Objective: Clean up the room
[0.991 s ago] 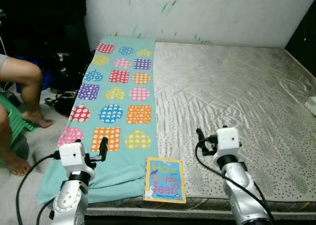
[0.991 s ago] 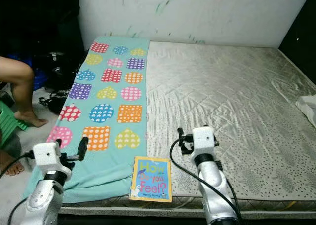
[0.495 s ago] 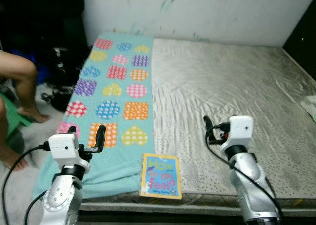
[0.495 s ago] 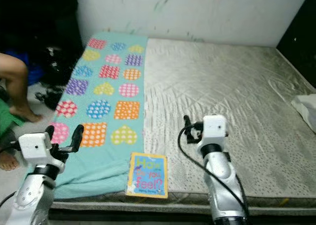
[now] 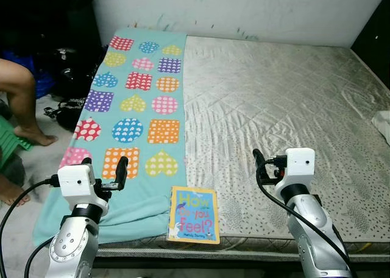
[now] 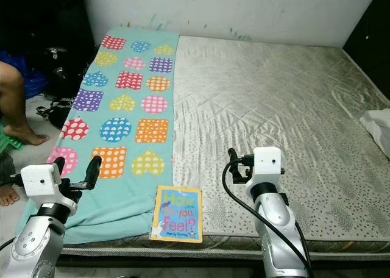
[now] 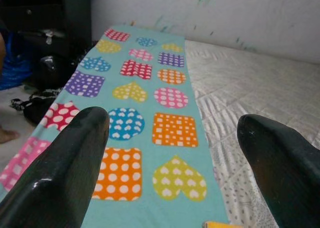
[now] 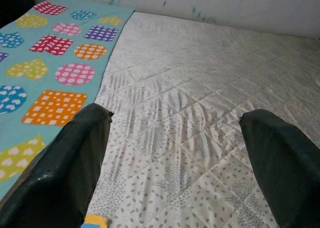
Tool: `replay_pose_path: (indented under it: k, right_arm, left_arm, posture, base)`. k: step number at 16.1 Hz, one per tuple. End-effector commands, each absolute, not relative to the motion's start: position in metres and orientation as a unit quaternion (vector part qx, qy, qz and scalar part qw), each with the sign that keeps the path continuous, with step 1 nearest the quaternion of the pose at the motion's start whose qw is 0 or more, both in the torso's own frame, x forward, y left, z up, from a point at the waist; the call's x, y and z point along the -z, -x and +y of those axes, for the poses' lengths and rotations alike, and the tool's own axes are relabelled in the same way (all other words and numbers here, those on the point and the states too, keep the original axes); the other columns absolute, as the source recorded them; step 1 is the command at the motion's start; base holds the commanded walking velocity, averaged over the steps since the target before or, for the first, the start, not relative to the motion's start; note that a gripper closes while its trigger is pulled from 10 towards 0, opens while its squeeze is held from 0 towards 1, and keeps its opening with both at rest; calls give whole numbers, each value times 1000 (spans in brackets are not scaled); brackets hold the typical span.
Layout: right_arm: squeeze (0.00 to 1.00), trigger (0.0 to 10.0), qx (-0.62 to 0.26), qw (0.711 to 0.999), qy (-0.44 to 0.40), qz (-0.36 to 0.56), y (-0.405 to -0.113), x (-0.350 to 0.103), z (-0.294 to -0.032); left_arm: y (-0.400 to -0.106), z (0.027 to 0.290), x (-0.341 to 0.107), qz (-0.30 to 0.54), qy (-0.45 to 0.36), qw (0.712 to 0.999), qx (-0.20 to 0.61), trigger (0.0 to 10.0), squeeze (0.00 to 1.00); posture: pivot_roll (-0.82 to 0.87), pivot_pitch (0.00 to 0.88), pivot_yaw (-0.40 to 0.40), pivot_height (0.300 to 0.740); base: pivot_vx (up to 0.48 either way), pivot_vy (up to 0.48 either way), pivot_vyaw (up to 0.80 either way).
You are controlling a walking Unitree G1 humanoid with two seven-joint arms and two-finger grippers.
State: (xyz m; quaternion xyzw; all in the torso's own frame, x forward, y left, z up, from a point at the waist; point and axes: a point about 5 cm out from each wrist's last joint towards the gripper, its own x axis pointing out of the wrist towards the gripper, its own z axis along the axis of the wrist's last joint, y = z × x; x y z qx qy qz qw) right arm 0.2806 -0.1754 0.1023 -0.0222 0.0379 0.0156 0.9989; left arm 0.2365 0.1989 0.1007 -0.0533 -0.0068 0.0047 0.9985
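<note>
A children's book [image 5: 194, 214] with a yellow and blue cover lies flat at the near edge of the silver quilted mattress [image 5: 286, 101]. It sits just past the edge of a teal blanket [image 5: 137, 116] printed with colourful hearts and squares. My left gripper [image 5: 103, 167] hovers open over the blanket's near corner, to the left of the book. My right gripper [image 8: 176, 115] is open above the bare mattress, to the right of the book. Neither holds anything.
A person's bare legs [image 5: 24, 107] are at the far left beside the bed, over a green object. Dark bags and cables [image 5: 64, 77] lie on the floor there. A white cloth [image 6: 379, 124] rests at the mattress's right edge. A wall runs behind the bed.
The whole picture has shifted, so the camera has moved. My right arm now sits a little further right of the book. Both grippers stay open; book and blanket lie as before.
</note>
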Motion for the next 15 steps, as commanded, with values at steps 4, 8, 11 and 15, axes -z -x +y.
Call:
replay_pose_path:
  k: [4,8,11,15]
  right_arm:
    - [0,10000,-17,999,23,31,-283,-109,-175]
    - [0,10000,-18,999,24,29,-285,-111,-174]
    - [0,10000,-16,999,30,32,-284,-110,-176]
    - [0,10000,-19,999,33,33,-283,-111,-176]
  left_arm:
    - [-240,199,-106,-11,48,999,-6,10000,0]
    - [-241,196,-106,-8,49,999,-2,10000,0]
    - [-242,196,-109,-14,48,999,-8,10000,0]
    - [-244,194,-112,-19,54,998,-11,10000,0]
  posture:
    - [-12,110,-76,687]
    - [-15,112,-79,649]
    - [-21,118,-82,649]
    - [-29,126,-87,644]
  base:
    - [0,0,0]
    - [0,0,0]
    - [0,0,0]
    - [0,0,0]
